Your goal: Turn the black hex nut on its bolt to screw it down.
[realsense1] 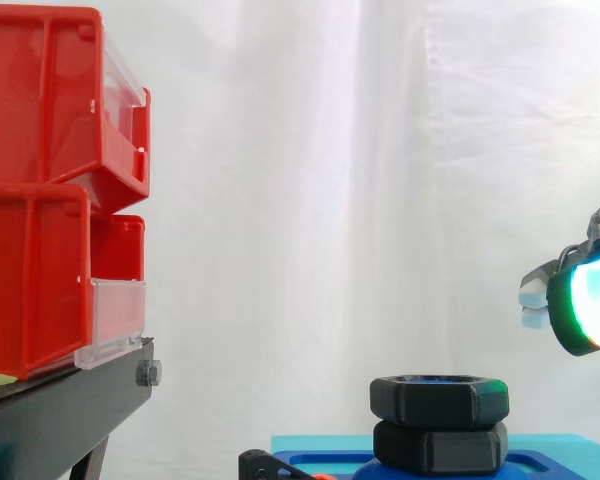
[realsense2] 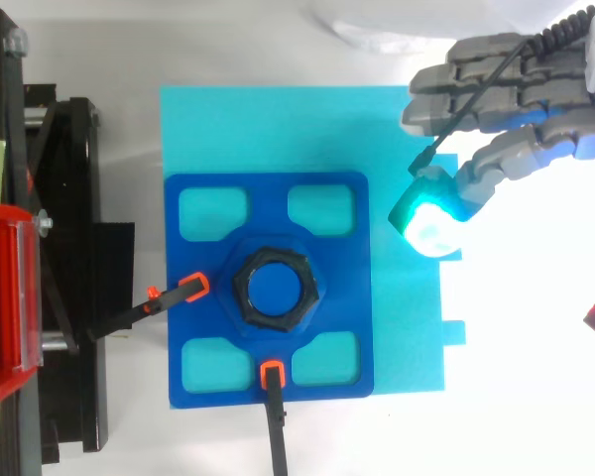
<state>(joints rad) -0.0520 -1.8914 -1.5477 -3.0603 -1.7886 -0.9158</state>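
Black plastic hex nut (realsense2: 276, 289) on blue plate (realsense2: 352, 288) | red plastic bins (realsense1: 40, 190) left of nut | hand (realsense2: 496, 94) right of nut, fingers relaxed, empty

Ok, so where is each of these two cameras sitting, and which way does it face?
Side view: beside the work at about nut height, looking level across the black hex nut toward the white curtain, red bins at left; the hand shows at the right edge.
Top view: above the work, looking straight down on the nut and blue fixture; the hand comes in from the upper right, clear of the nut.
Shared: the nut, the blue fixture, the red bins and the hand.
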